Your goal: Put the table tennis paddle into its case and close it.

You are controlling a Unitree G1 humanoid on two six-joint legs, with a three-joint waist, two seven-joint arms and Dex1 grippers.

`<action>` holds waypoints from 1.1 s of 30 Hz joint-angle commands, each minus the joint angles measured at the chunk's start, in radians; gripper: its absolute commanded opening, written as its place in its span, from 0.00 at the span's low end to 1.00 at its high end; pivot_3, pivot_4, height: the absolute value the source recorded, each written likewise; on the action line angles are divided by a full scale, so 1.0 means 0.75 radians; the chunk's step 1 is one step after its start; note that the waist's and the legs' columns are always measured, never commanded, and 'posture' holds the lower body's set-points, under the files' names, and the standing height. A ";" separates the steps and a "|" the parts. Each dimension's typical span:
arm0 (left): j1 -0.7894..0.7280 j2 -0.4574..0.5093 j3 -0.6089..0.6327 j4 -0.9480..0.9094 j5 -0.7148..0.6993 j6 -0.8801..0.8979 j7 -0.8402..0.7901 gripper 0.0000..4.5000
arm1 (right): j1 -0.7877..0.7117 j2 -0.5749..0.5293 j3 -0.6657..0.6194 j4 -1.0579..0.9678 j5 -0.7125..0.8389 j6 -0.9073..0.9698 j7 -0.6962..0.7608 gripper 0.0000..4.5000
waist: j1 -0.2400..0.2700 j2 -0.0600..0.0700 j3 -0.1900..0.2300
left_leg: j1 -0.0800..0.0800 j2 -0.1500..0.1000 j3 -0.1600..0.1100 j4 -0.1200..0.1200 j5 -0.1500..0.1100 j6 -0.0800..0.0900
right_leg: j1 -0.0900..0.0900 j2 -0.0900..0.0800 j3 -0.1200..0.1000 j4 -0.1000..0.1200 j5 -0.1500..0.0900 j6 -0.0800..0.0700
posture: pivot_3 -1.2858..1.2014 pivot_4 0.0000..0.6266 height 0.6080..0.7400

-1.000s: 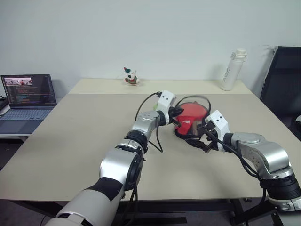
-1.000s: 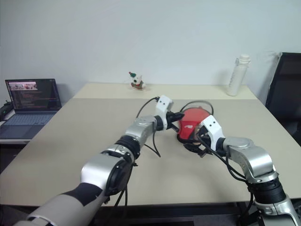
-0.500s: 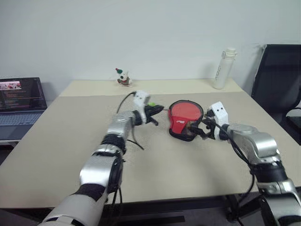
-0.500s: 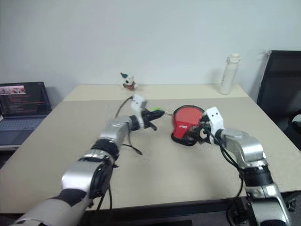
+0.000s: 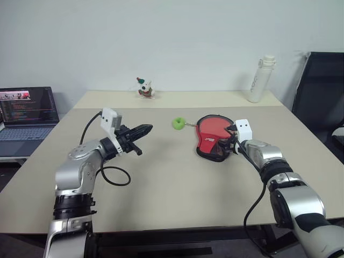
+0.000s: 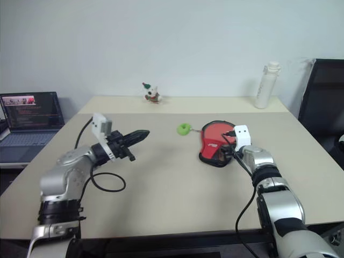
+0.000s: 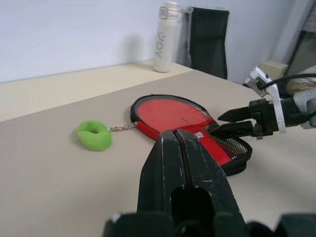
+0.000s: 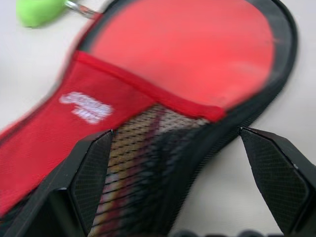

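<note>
Your right gripper (image 8: pixel 173 187) stands with its fingers spread wide, one to each side of the mesh-pocket end of the case (image 5: pixel 213 137), holding nothing, while your left gripper (image 5: pixel 144 129) is pressed fully shut and empty, hanging above the table (image 5: pixel 161 183) well apart from the case, out at its nine o'clock. You'll find the case lying flat, red side up, near the table's middle with its green zipper tag (image 5: pixel 178 123) on the tabletop just off its ten o'clock edge; whether the paddle sits inside, you cannot tell.
</note>
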 commanded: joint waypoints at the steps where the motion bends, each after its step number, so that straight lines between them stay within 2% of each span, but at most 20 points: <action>1: 0.028 0.032 0.042 -0.162 -0.070 0.051 0.070 0.00 | -0.065 0.002 -0.035 0.125 -0.039 -0.127 -0.057 1.00 | -0.001 0.000 0.000 | 0.000 0.000 0.000 0.000 0.000 0.000 | 0.000 0.000 0.000 0.000 0.000 0.000 | 0.52 0.24 1.00; 13: 0.077 0.085 0.048 -0.243 -0.155 0.092 0.158 0.00 | -0.085 0.004 -0.078 0.238 -0.086 -0.168 -0.114 1.00 | -0.001 0.000 0.000 | 0.001 0.000 0.000 0.000 0.000 0.000 | 0.000 0.000 0.001 0.001 0.000 0.000 | 0.52 0.24 1.00; 23: 0.071 0.108 0.029 -0.241 -0.180 0.084 0.168 0.00 | -0.096 0.133 -0.043 0.255 -0.140 -0.136 0.013 1.00 | -0.021 0.000 0.000 | 0.002 0.002 0.001 -0.001 0.000 0.000 | 0.000 0.000 0.002 0.001 0.000 0.000 | 0.52 0.24 1.00; 30: 0.094 0.118 0.037 -0.265 -0.185 0.089 0.178 0.00 | -0.095 0.178 -0.080 0.288 -0.149 -0.113 -0.021 1.00 | -0.041 -0.001 -0.001 | 0.004 0.003 0.003 -0.002 0.000 0.000 | 0.000 0.000 0.005 0.001 0.000 0.000 | 0.52 0.24 1.00; 33: 0.113 0.127 0.046 -0.283 -0.192 0.094 0.186 0.00 | -0.096 0.188 -0.139 0.301 -0.115 -0.071 -0.030 0.86 | -0.041 -0.001 -0.001 | 0.006 0.003 0.004 -0.002 0.000 0.000 | 0.001 0.000 0.006 0.001 0.000 0.000 | 0.52 0.24 1.00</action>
